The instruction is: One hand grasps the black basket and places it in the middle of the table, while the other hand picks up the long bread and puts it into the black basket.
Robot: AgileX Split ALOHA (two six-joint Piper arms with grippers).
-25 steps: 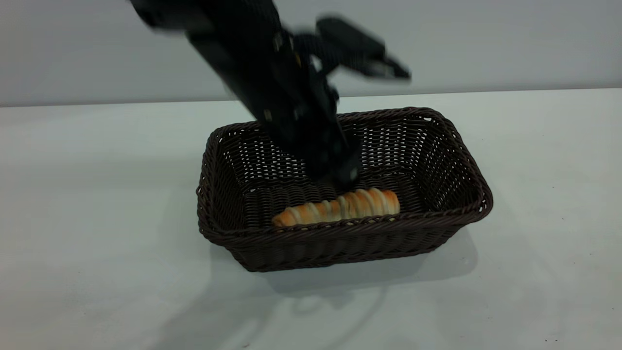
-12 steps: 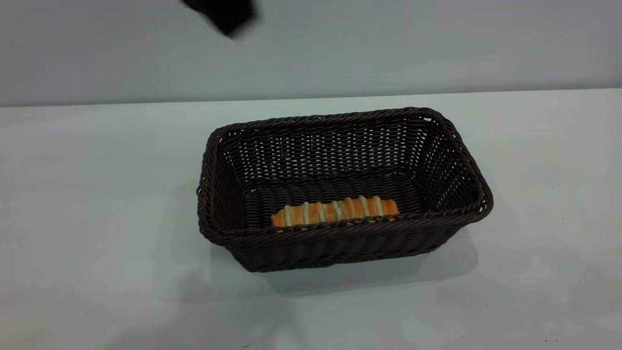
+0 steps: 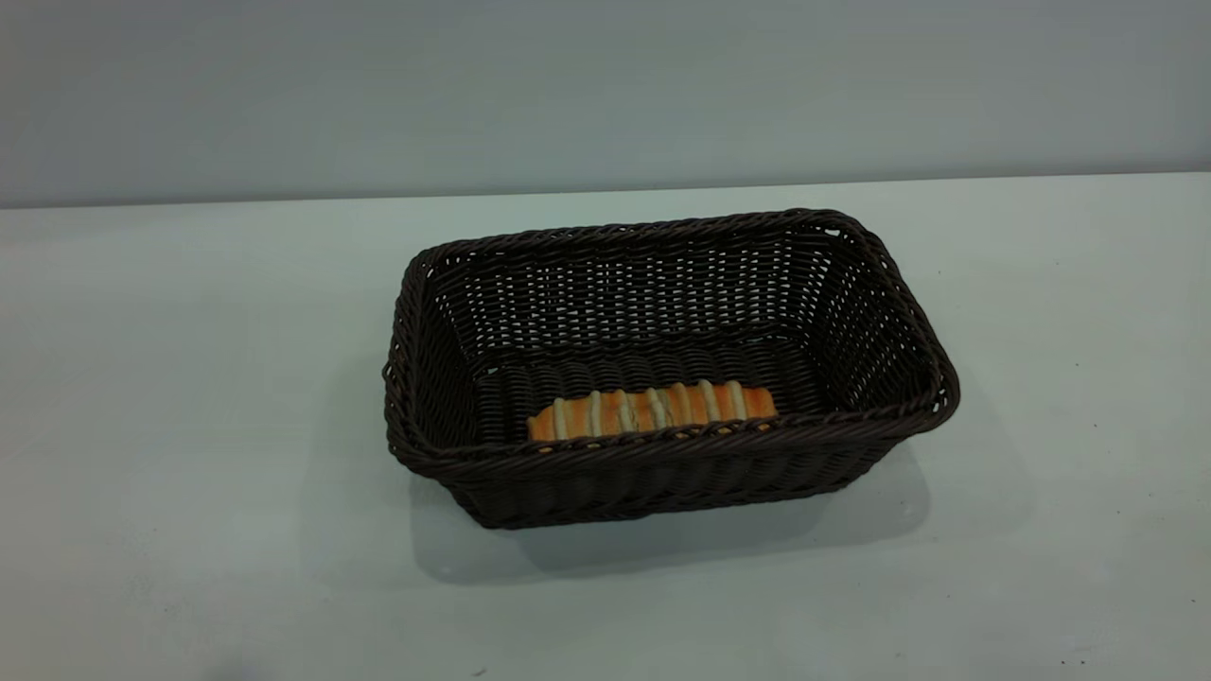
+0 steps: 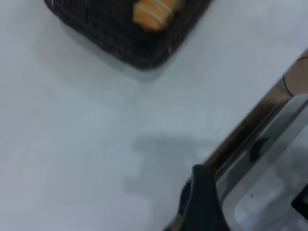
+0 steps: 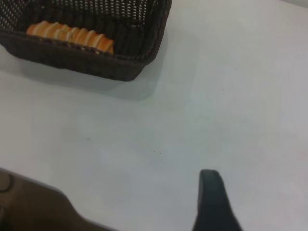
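Exterior view: black basket [image 3: 880, 284] mid-table [image 3: 189, 378], long bread [image 3: 653, 409] lying inside along its near wall. Left wrist view: basket and bread well apart from left gripper [image 4: 202, 202], jaws' state untellable. Right wrist view: likewise for right gripper [image 5: 214, 202].

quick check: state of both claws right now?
Left claw: away from the basket, holding nothing seen; open or closed unclear.
Right claw: same.
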